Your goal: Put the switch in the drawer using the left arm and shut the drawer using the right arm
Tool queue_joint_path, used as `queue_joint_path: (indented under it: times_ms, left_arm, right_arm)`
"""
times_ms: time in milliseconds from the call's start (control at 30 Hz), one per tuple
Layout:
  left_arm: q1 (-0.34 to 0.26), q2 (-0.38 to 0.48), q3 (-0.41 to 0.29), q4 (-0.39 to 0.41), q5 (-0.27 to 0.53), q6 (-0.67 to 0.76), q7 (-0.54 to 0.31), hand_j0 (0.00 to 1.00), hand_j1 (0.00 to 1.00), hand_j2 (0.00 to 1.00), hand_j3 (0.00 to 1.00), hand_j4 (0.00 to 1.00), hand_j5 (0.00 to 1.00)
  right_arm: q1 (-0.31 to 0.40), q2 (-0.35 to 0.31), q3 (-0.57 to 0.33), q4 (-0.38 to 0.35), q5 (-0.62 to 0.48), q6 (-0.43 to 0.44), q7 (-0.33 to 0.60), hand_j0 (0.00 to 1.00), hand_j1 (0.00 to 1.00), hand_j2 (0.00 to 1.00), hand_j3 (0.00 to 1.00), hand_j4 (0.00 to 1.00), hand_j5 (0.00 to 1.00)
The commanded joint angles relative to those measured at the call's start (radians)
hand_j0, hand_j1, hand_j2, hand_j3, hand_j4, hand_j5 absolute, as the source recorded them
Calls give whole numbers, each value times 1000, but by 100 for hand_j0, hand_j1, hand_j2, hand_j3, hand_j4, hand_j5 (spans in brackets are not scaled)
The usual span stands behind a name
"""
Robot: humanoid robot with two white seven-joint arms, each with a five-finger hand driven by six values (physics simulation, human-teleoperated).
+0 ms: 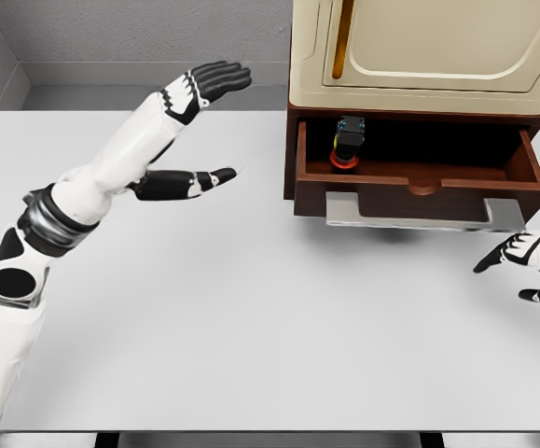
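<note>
Switch (348, 143) inside open drawer (419, 179), left rear area, red end facing front. Drawer pulled out from cabinet (419, 56) on worktop (251, 327). Left hand (195, 126) raised left of cabinet, fingers spread, empty. Right hand (531, 266) near drawer's right front corner, fingers extended, not touching.

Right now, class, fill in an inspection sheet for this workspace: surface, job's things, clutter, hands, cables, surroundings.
Surface: white table, flat.
Job's things: switch lies inside the open drawer, toward its left end; drawer is pulled out of the cabinet.
Clutter: nothing seen.
Hands: left hand raised over the table, left of the cabinet, fingers spread, holding nothing; right hand at the right edge, below the drawer front, fingers relaxed, not touching it.
Cables: nothing seen.
Surroundings: grey wall behind the table.
</note>
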Motion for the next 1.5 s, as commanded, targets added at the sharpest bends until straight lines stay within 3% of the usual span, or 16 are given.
queue_joint_path:
  times_ms: [0, 33, 100, 133, 200, 267, 333, 400, 467, 533, 633, 767, 833, 1067, 1167, 1467]
  left_arm:
    - [0, 47, -33, -1, 13, -14, -21, 100, 100, 100, 100, 100, 100]
    - [-2, 52, -52, -1, 18, -11, -66, 100, 100, 100, 100, 100, 100]
    - [-9, 55, -76, -1, 67, 9, -269, 100, 100, 100, 100, 100, 100]
    - [-12, 70, -78, -1, 119, 34, -300, 100, 100, 100, 100, 100, 100]
    - [-8, 98, -73, 10, 217, 92, -300, 100, 100, 100, 100, 100, 100]
    - [-5, 153, -52, 23, 228, 91, -300, 100, 100, 100, 100, 100, 100]
    - [20, 171, 45, 33, 226, 6, -300, 100, 100, 100, 100, 100, 100]
    - [55, 173, 125, 103, 211, -16, -300, 100, 100, 100, 100, 100, 100]
    - [54, 202, 151, 287, 214, -16, -300, 100, 100, 100, 100, 100, 100]
    - [58, 199, 212, 395, 213, -16, -300, 100, 100, 100, 100, 100, 100]
    - [80, 188, 215, 525, 211, -16, -300, 100, 100, 100, 100, 100, 100]
    - [140, 197, 237, 523, 210, -16, -300, 100, 100, 100, 100, 100, 100]
    - [172, 190, 307, 520, 210, -16, -300, 100, 100, 100, 100, 100, 100]
    - [173, 190, 312, 522, 210, -16, -300, 100, 100, 100, 100, 100, 100]
    - [173, 190, 312, 522, 210, -16, -300, 100, 100, 100, 100, 100, 100]
    - [175, 188, 309, 522, 208, -16, -300, 100, 100, 100, 100, 100, 100]
  right_arm:
    - [0, 5, 0, 0, -12, 2, 0, 73, 73, 73, 73, 73, 73]
    - [0, 6, 0, 0, -15, 2, 1, 73, 73, 73, 73, 73, 73]
    - [-21, 9, 3, 0, -17, 2, 4, 73, 73, 73, 73, 73, 73]
    - [-23, 11, 3, 0, -17, 2, 4, 73, 73, 73, 73, 73, 73]
    - [-29, 11, 4, 0, -15, 2, 4, 74, 74, 74, 74, 74, 74]
    - [-35, 11, 4, 0, -15, 2, 4, 75, 75, 75, 75, 75, 75]
    - [-35, 11, 4, 0, -15, 2, 6, 78, 78, 78, 78, 78, 78]
    - [-37, 9, 4, 0, -15, 2, 4, 79, 79, 79, 79, 79, 79]
    - [-37, 8, 4, 0, -12, 2, 3, 81, 81, 81, 81, 81, 81]
    - [-23, -6, 6, -1, -3, 2, 1, 81, 81, 81, 81, 81, 81]
    - [-9, -8, 9, -1, -3, 2, -2, 80, 80, 80, 80, 80, 80]
    - [-6, -8, 20, -1, -4, 2, -2, 70, 70, 70, 70, 70, 70]
    - [-6, -8, 20, -1, -4, 2, -2, 71, 71, 71, 71, 71, 71]
    - [-18, -17, 13, -1, -47, 2, -17, 73, 73, 73, 73, 73, 73]
    - [-26, -57, 18, -1, -76, 2, -17, 73, 73, 73, 73, 73, 73]
    - [-77, -26, 20, -1, -78, 2, -17, 77, 77, 77, 77, 77, 77]
